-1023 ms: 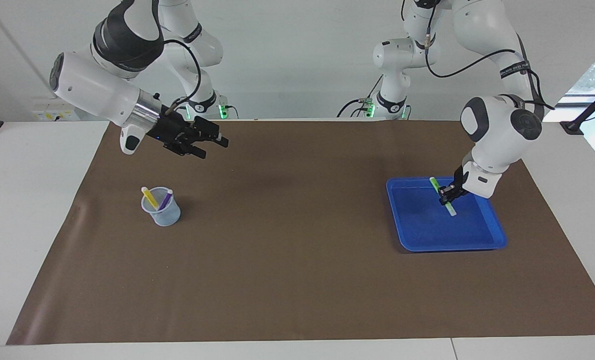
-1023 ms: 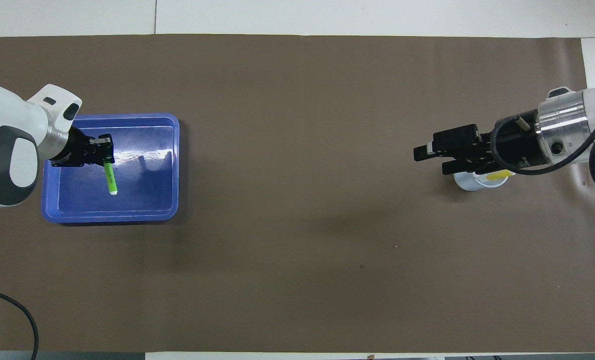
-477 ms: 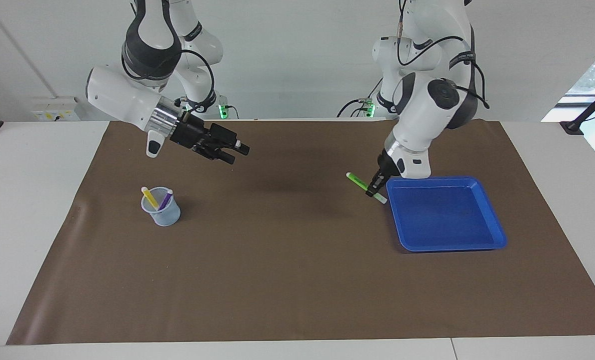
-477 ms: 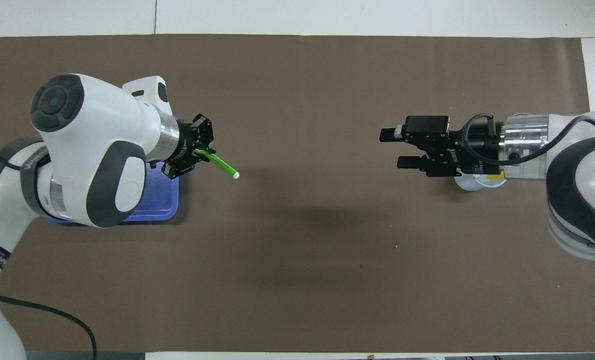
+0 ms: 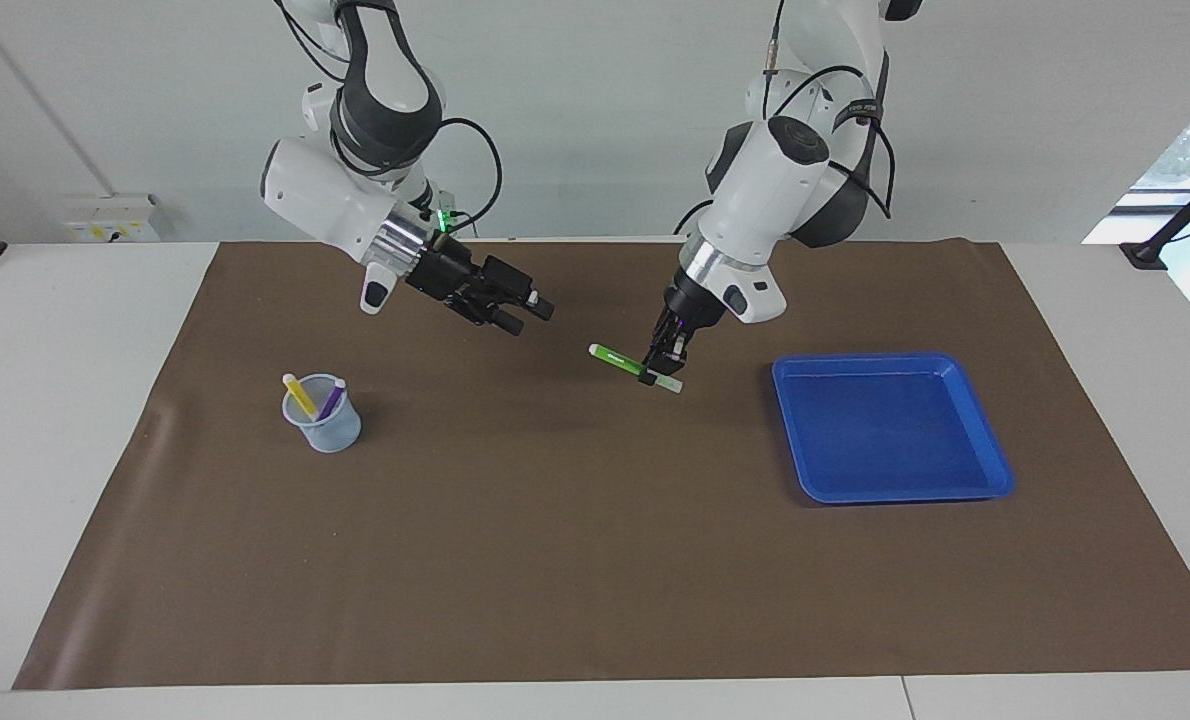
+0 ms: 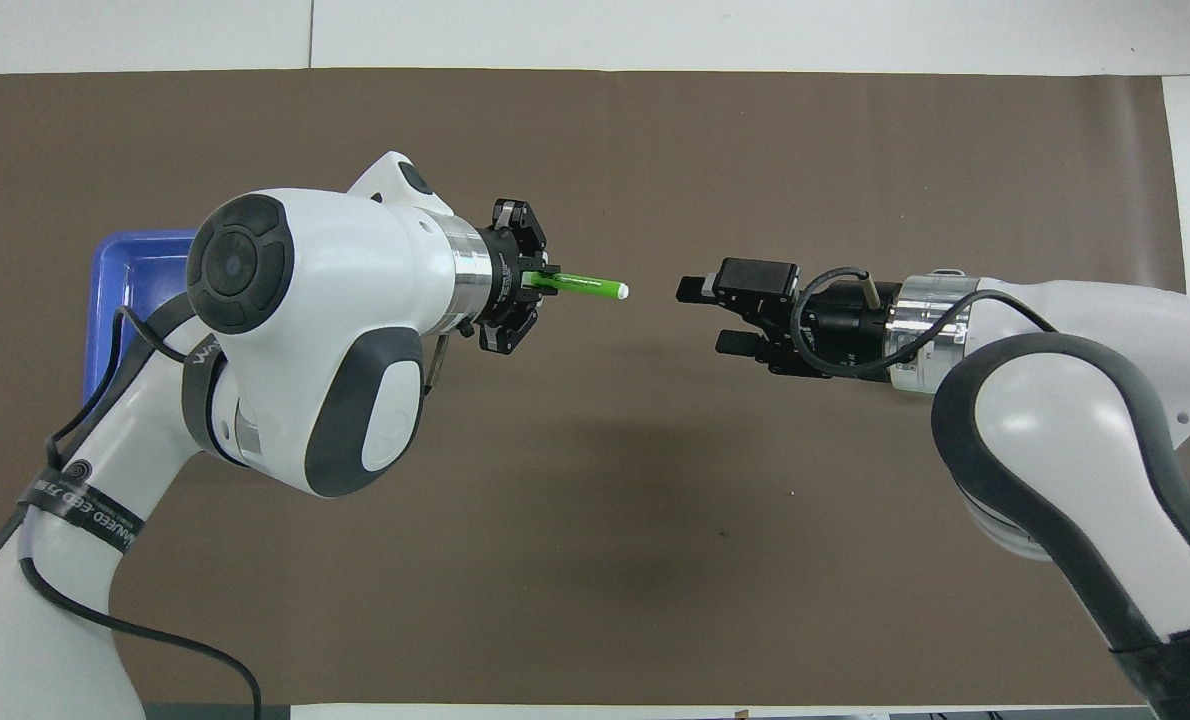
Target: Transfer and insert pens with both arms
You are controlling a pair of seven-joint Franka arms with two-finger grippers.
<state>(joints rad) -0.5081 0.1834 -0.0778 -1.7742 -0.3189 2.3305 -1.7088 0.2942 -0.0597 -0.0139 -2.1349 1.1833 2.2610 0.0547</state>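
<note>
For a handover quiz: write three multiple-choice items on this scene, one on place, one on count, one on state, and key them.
1. The green pen is
A. in the blue tray
B. held over the brown mat
C. in the cup

2. Pens standing in the cup:
A. none
B. two
C. three

3. The right gripper has its jaws
A. open, holding nothing
B. shut on a pen
C. shut on the cup

Key: 1 B, the left gripper grips it above the mat's middle; 2 B, the yellow pen and the purple pen; 3 A, both fingers stand apart, facing the pen's tip.
</note>
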